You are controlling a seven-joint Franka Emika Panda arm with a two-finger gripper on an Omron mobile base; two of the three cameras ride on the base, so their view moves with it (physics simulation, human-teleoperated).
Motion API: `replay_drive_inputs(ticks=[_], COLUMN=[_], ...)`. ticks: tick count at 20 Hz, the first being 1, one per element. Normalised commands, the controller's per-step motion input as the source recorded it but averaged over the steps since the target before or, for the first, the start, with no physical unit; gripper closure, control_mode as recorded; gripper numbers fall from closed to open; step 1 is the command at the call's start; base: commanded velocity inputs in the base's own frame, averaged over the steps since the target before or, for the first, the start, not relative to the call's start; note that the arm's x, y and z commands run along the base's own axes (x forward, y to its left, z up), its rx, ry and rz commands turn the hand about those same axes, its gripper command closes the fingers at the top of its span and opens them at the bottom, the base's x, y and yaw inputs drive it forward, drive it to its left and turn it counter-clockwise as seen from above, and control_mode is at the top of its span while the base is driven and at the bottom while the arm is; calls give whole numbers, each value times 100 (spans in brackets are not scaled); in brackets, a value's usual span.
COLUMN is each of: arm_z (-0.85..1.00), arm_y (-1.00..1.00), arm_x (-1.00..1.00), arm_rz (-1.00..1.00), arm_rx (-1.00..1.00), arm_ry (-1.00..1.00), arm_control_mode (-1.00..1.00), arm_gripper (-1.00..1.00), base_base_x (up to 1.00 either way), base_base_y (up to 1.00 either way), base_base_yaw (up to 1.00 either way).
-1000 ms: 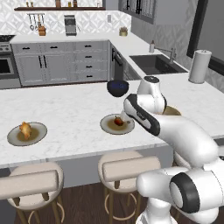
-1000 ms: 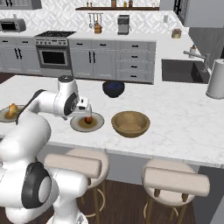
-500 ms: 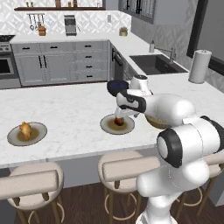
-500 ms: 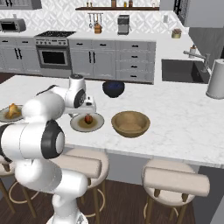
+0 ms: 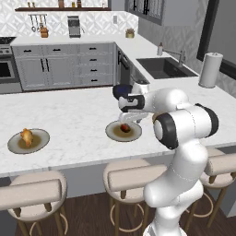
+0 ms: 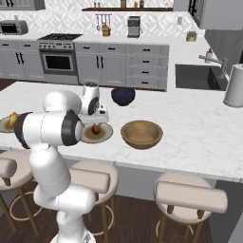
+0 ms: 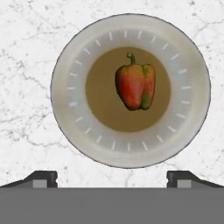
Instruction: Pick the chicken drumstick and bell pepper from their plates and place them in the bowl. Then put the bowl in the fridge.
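The red bell pepper (image 7: 135,86) lies in the brown centre of a grey-rimmed plate (image 7: 65,87) on the white marble counter. My gripper (image 7: 112,179) hangs open straight above that plate, its fingertips (image 7: 41,178) wide apart and holding nothing. From the sides, the gripper (image 5: 129,117) (image 6: 97,118) hovers just over the pepper (image 5: 124,127) (image 6: 96,128). The wooden bowl (image 6: 141,134) stands to the right of this plate (image 6: 107,135). Far to the left, the chicken drumstick (image 5: 26,135) (image 6: 13,118) rests on the other plate (image 5: 41,143). The fridge is out of view.
A dark blue bowl (image 6: 123,96) (image 5: 120,89) sits just behind the pepper plate. A paper towel roll (image 5: 208,70) and sink (image 5: 162,67) lie at the right. Stools (image 5: 34,193) line the counter's near edge.
The arm has refolded at the elbow, keeping the hand over the pepper plate. The jaws have stayed open and the pepper, drumstick and bowl have not moved.
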Motion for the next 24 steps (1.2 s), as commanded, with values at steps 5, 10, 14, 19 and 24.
replay_drive_inputs(ticks=[5,10,14,19,24], arm_z=[-47,-41,-26,-24,-23], arm_y=[4,6,1,5,3], arm_x=[26,21,37,34,40], arm_rz=[5,5,6,2,1], arm_rx=[-4,-1,0,0,0], arm_ry=[0,0,0,0,0], arm_control_mode=[-100,-100,-100,-100,-100], arm_gripper=[-100,-100,-100,-100,-100], base_base_x=[0,0,0,0,0], base_base_y=[0,0,0,0,0], base_base_yaw=[0,0,0,0,0])
